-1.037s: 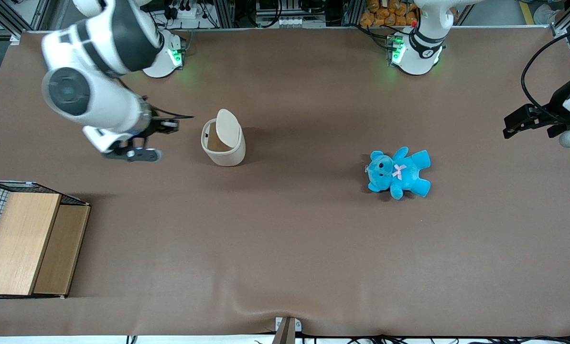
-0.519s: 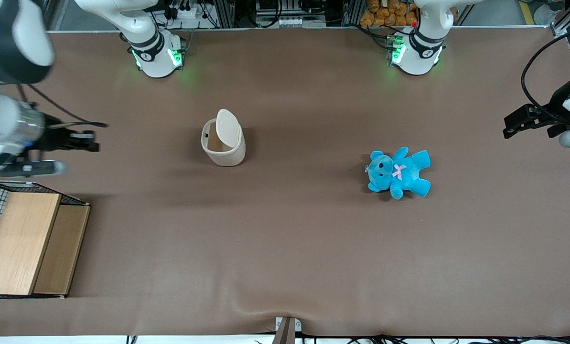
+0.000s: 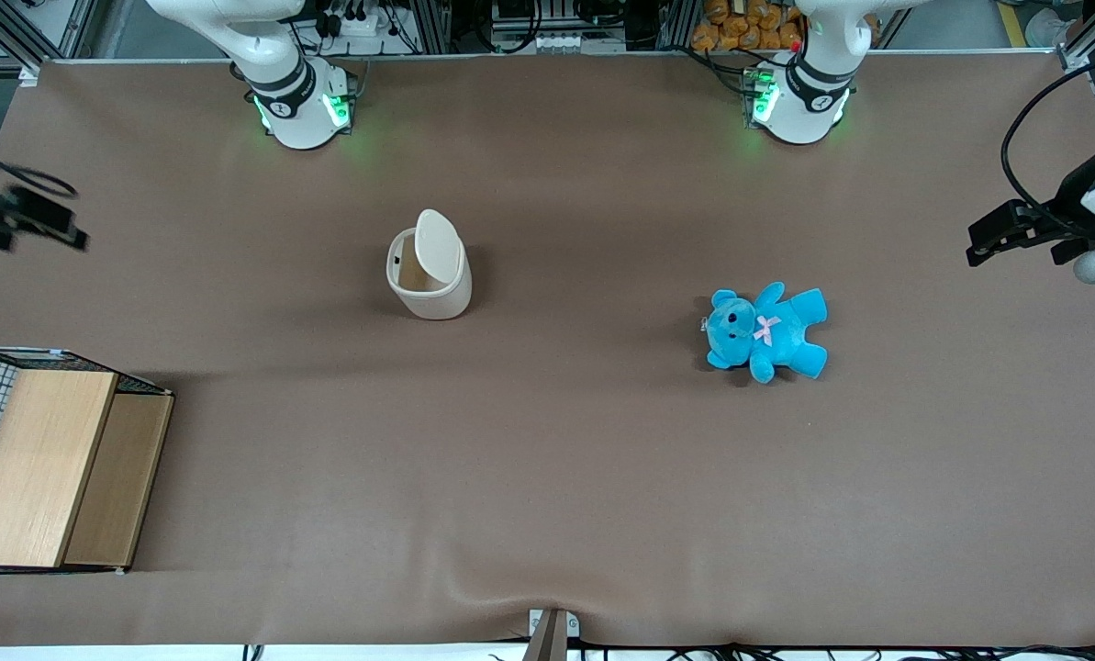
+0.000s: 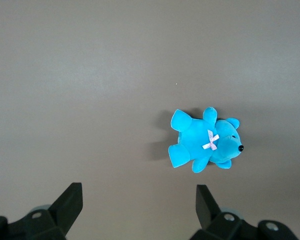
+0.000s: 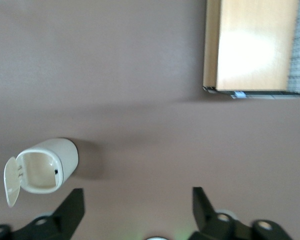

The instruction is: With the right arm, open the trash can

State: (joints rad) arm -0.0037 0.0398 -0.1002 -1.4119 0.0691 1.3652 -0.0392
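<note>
So my right arm (image 3: pixel 276 55) is swung way out toward its own end of the counter, with only the white base and lower link showing up by the green lights, plus a dark blurry bit at the very edge of the front view. The gripper (image 5: pixel 135 207) hangs up high over the counter pointing down, holding nothing. From the wrist cam the jaws sit spread wide apart, with both black fingers (image 5: pixel 72 205) clearly separated and nothing between them.
</note>
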